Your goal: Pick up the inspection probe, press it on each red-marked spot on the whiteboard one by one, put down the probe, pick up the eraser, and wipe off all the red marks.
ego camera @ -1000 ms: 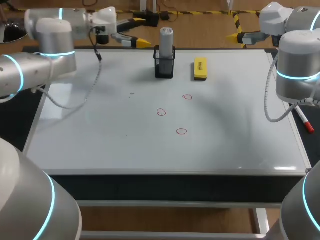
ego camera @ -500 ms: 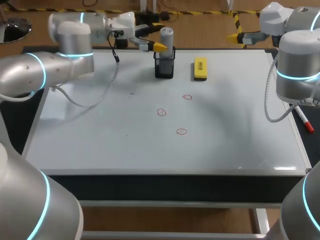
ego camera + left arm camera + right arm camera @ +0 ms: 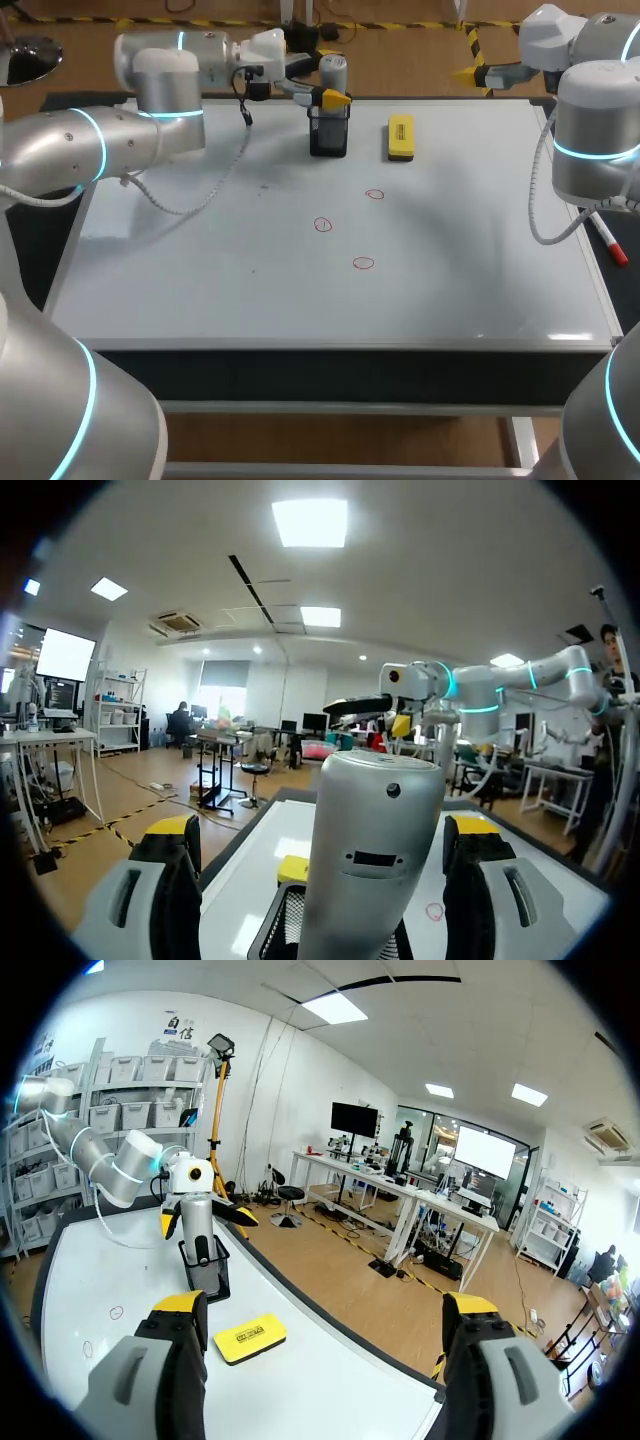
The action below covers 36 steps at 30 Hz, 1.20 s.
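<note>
Three red marks [image 3: 363, 263] on the whiteboard [image 3: 200, 270] in the head view, loosely grouped near the middle. At the far edge, a black mesh holder [image 3: 329, 138] with the grey probe [image 3: 333, 68] upright inside it. Yellow eraser [image 3: 401, 137] flat on the board just beside the holder, toward the right arm's side. Left end effector [image 3: 325, 90] level with the probe's upper part, reaching in from the left, one yellow tip in front of the probe and the other partly hidden behind it. Right end effector [image 3: 470, 72] past the board's far right corner, well apart from probe and eraser; open or closed not clear from here. Red-capped pen [image 3: 610, 243] along the board's right edge.

From the left wrist: probe's rounded head directly between the two fingers [image 3: 170, 890], filling much of the space. Clear gap on one side, a narrow one on the other, no contact seen, so spread open and gripping nothing. Holder's mesh rim just under the probe; eraser and one red mark on the board beyond.

From the right wrist: fingers [image 3: 175, 1370] wide apart, nothing between them, plainly open. Eraser ahead on the board, nearer than the holder. Farther on, probe upright in the holder with the left end effector's yellow tips on either side of its upper half. Two red marks visible beside.
</note>
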Each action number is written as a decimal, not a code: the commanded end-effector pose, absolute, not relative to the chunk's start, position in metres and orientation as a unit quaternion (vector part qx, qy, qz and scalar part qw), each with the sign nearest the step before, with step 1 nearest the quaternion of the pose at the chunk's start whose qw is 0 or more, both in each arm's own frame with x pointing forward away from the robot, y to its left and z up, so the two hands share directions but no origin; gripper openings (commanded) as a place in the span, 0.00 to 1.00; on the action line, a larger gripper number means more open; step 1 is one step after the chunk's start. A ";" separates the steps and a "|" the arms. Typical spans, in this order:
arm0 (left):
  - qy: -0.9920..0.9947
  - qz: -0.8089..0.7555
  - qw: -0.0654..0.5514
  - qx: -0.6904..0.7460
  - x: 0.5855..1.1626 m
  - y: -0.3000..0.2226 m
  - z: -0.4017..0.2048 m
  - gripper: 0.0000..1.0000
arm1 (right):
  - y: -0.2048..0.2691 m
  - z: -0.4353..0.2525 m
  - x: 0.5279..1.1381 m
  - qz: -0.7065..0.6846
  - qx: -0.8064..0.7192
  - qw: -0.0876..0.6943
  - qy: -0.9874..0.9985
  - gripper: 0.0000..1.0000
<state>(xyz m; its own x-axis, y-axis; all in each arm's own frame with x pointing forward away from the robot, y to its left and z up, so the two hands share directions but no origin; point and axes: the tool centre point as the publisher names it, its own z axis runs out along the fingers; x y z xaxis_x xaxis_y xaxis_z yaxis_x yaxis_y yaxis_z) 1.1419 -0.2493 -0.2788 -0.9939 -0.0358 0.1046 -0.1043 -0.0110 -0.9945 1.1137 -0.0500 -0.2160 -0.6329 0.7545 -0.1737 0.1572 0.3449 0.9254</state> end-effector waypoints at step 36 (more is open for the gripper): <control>-0.714 0.701 0.002 -0.001 1.113 -0.237 -0.200 0.00 | -0.050 -0.216 1.114 0.488 0.300 0.306 0.761 1.00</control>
